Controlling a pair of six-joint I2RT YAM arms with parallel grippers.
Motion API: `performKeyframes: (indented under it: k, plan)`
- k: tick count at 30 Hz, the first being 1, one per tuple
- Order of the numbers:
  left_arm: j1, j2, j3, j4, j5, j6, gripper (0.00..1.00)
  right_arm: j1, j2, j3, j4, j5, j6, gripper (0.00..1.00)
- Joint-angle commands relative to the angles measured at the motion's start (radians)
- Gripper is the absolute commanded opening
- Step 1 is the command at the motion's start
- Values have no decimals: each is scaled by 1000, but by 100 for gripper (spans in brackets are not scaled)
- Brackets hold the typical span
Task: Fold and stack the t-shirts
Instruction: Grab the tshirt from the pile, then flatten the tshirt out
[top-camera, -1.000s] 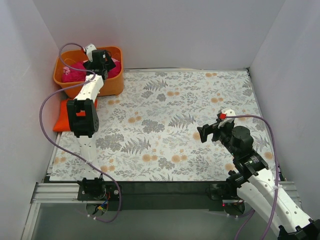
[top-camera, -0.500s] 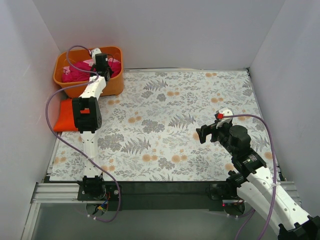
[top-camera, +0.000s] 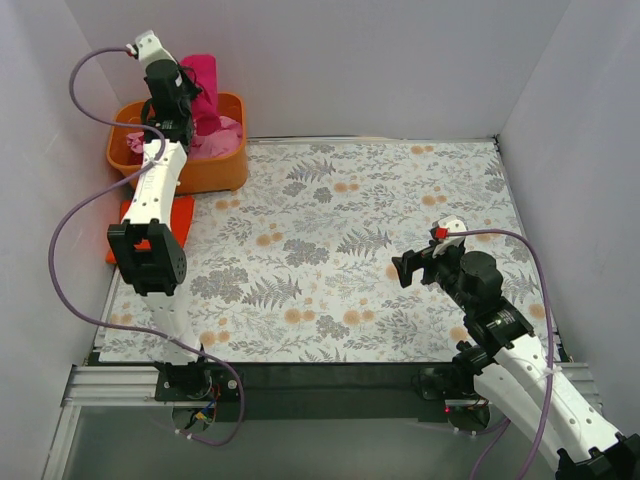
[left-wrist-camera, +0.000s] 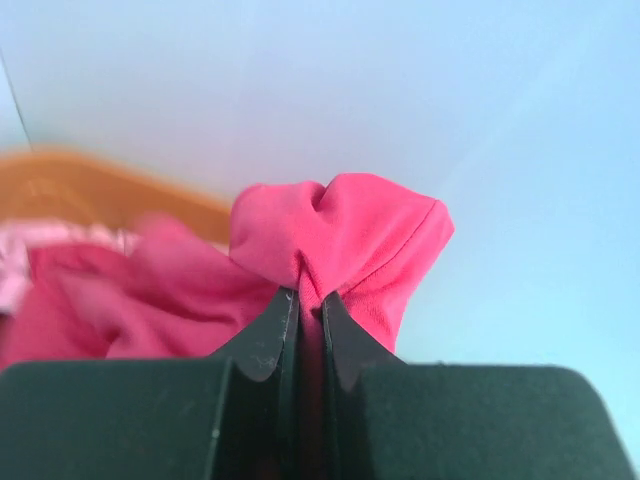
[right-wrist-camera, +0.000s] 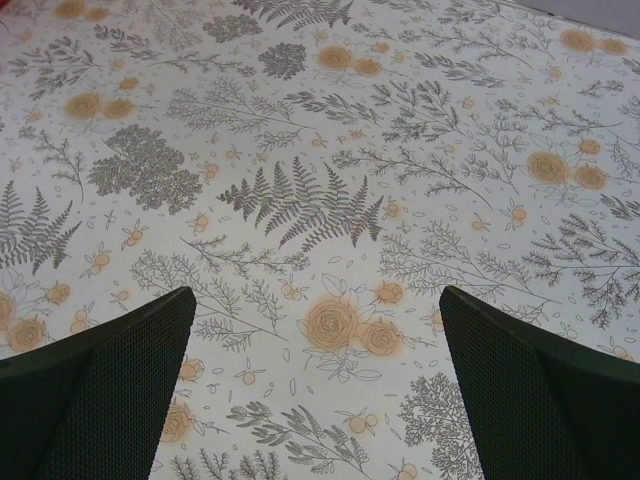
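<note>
Pinches a bunched fold of the magenta-red t-shirt (left-wrist-camera: 350, 235) in the left gripper (left-wrist-camera: 308, 300), jaws clenched on the cloth with only a sliver between them. Bulges above the fingertips in a rounded knot and trails down and left toward the orange tub (top-camera: 218, 172). Hangs raised over that tub at the far left corner of the floral tablecloth (top-camera: 350, 230), long axis near vertical, lower end draped onto the pale pink t-shirt (top-camera: 218, 138) inside. Shown only from the top camera: an orange t-shirt (top-camera: 180, 214) lying flat just in front of the tub. Shown only from the left wrist: the pinch itself, close up. Grasps nothing in the right gripper (right-wrist-camera: 317, 300), fingers spread wide above the fern-and-flower print, well apart from every shirt.
</note>
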Motion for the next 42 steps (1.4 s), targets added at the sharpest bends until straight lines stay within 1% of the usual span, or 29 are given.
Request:
performKeyframes:
  k: [1,4,7,8,10,11,12,14,15,17,18,20,22,26,28,30,31,32,33,34,35,36,37,38,39,40,41,42]
  plan:
    - [-3,-98,-31,51,-3,16,0,6,-12,10,46,-9,-1,98]
    - [-3,-135,-43,52,31,2,0,7,-16,10,46,-10,-3,98]
    - [-4,-155,-31,43,104,-8,0,6,-15,10,45,-14,-3,98]
    - [-7,-161,-28,30,170,-21,0,7,-13,11,46,-17,-3,98]
    - [-22,-183,-7,10,235,-27,0,7,-15,16,45,-16,0,98]
    - [-50,-192,-1,-6,265,-27,0,7,-16,18,45,-10,3,98]
    - [-67,-200,3,-13,346,-36,0,7,-16,24,46,-5,8,98]
    - [-126,-218,22,-52,422,-51,0,7,-24,34,45,12,11,98]
    - [-147,-224,30,-61,487,-76,0,7,-27,39,45,20,17,98]
    - [-208,-236,59,-84,549,-99,0,7,-32,53,39,29,19,98]
    - [-228,-241,70,-89,603,-113,0,7,-33,60,34,30,19,98]
    - [-292,-258,96,-115,644,-128,0,7,-36,86,8,36,19,98]
    - [-331,-279,88,-121,686,-159,0,6,-50,116,-9,67,19,98]
    - [-421,-344,-20,-113,770,-206,0,6,-88,157,-46,125,0,98]
    - [-447,-391,-127,-112,789,-216,0,7,-113,171,-57,148,-7,98]
    - [-522,-426,-218,-104,792,-193,0,7,-128,186,-69,158,-20,98]
    - [-556,-448,-299,-103,793,-171,0,6,-142,188,-70,164,-24,98]
    - [-614,-456,-353,-104,793,-153,0,6,-148,188,-70,170,-23,98]
    - [-630,-463,-403,-104,789,-154,3,6,-153,189,-70,176,-24,98]
    - [-641,-482,-532,-103,784,-169,27,6,-156,192,-72,187,-24,98]
    - [-644,-492,-594,-87,786,-186,41,6,-153,195,-75,188,-23,98]
    - [-644,-506,-652,-80,790,-217,51,7,-151,203,-78,185,-24,98]
    - [-647,-528,-721,-70,787,-228,69,6,-139,206,-87,166,-23,98]
    - [-650,-578,-835,-51,783,-232,76,6,-133,208,-93,155,-23,98]
    - [-650,-619,-902,-41,731,-239,79,7,-122,211,-98,141,-23,98]
    - [-650,-658,-954,-35,693,-252,81,6,-92,215,-104,118,-23,98]
    - [-650,-749,-1058,-33,634,-254,82,6,-75,218,-124,112,-23,98]
    - [-650,-793,-1101,-38,520,-254,82,6,-54,222,-133,107,-21,98]
